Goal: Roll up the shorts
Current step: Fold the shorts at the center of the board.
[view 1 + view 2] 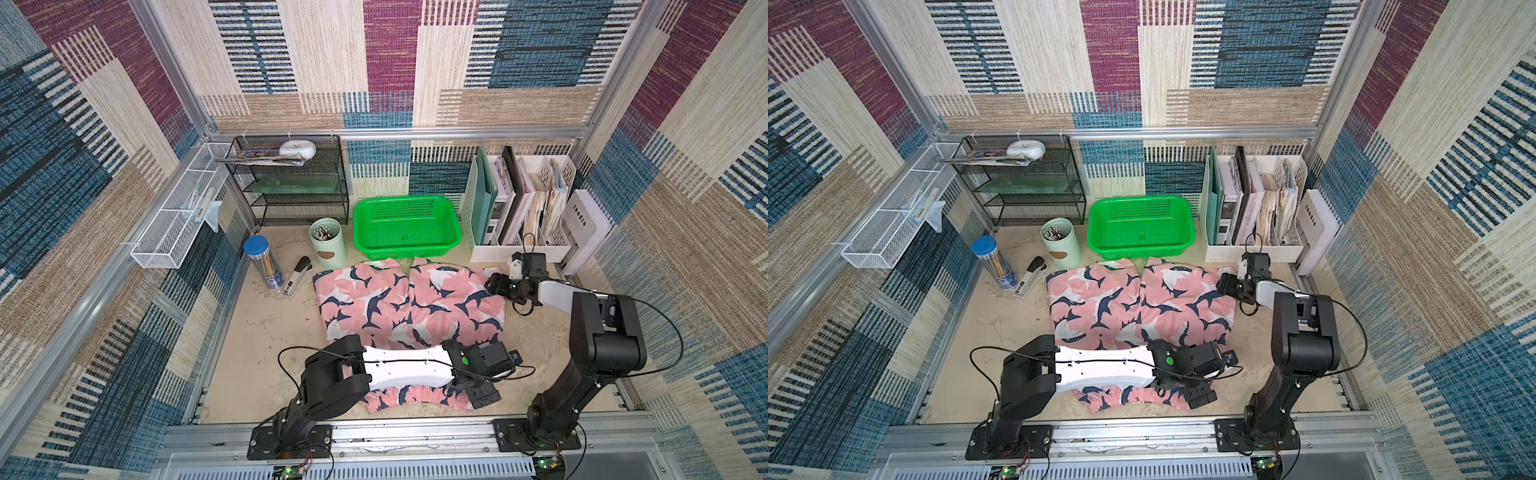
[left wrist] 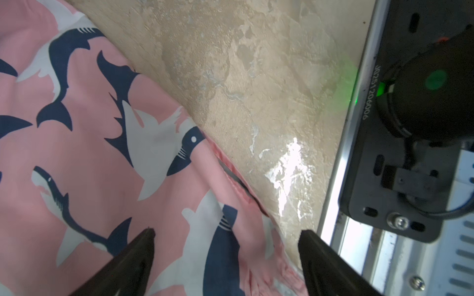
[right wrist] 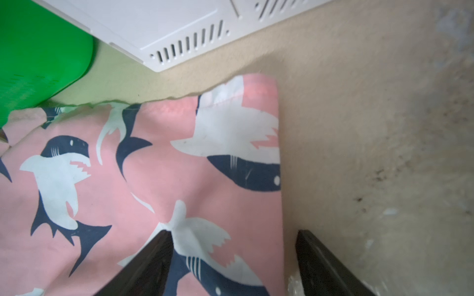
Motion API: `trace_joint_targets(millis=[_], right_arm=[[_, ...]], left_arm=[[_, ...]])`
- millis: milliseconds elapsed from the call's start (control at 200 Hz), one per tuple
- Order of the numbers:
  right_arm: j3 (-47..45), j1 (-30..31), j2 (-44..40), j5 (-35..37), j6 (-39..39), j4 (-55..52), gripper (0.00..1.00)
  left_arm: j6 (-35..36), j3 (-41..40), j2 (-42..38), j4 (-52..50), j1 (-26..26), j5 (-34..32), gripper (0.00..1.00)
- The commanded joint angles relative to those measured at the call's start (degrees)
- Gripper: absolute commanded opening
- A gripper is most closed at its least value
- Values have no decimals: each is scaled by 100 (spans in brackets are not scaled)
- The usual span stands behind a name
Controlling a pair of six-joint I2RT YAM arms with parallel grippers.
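One pair of pink shark-print shorts (image 1: 409, 305), spread flat mid-table, leg hems toward the green basket (image 1: 406, 226), gathered waistband at the near edge under the left arm. No roll begun yet.

Two grippers, both at the shorts' right-hand side. Left gripper (image 2: 227, 234) spread wide over the side edge near the waistband, one finger (image 2: 143, 246) above cloth, the other above bare table, nothing grasped. Right gripper (image 3: 232, 237) likewise spread, straddling the side edge near the far leg corner, nothing pinched.

Probably the grasping step before folding or rolling. Next: lowering and pinching the edge at both points, lifting together.

Around: one basket, one stapler (image 1: 298, 275), one pencil tube (image 1: 263, 262), one pen cup (image 1: 328, 243).
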Motion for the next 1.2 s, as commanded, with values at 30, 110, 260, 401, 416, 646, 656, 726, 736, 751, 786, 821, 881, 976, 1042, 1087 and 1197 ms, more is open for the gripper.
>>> trace_joint_targets(millis=[30,110,260,401,416,646,656,726,736,751,786,821,881,976,1042,1087,1197], right_arm=[[27,5,191,-315,97,-126,80],[41,-6,265,-405,115,-89,78],[45,-3,377,-472,100,-45,76],[54,-12,451,-371,56,-108,73],[54,-15,457,-375,58,-104,72],[45,-21,539,-402,39,-82,61],[41,-25,540,-402,40,-73,60],[19,-30,499,-426,48,-54,51],[12,-30,495,-428,51,-49,50],[10,-30,484,-436,52,-53,48],[-7,-39,454,-444,47,-28,42],[-25,-39,420,-459,40,-19,33],[-51,-48,337,-439,47,-11,13],[-106,-87,105,-304,84,-15,0],[-165,-133,-112,-190,123,14,0],[-192,-155,-264,-127,136,5,0],[-160,-162,-621,-429,29,-26,0]], left_arm=[[199,373,248,-424,58,297,91],[191,602,422,-634,101,320,89],[133,908,712,-983,180,366,82],[54,1064,893,-1186,285,525,65],[55,1080,910,-1205,294,553,64],[-30,1209,1015,-1380,384,752,48],[-34,1209,1021,-1386,384,765,46],[-39,1238,1057,-1395,427,869,29],[-39,1251,1060,-1401,433,887,26],[-45,1267,1069,-1417,437,917,20],[-56,1294,1087,-1443,474,968,7],[-86,1299,1086,-1460,498,1004,0],[-119,1299,1080,-1471,530,1074,0],[-128,1301,1057,-1474,550,1093,0],[-135,1338,1026,-1471,560,1066,0],[-154,1402,988,-1469,562,1009,0],[-295,1692,811,-1470,609,794,0]])
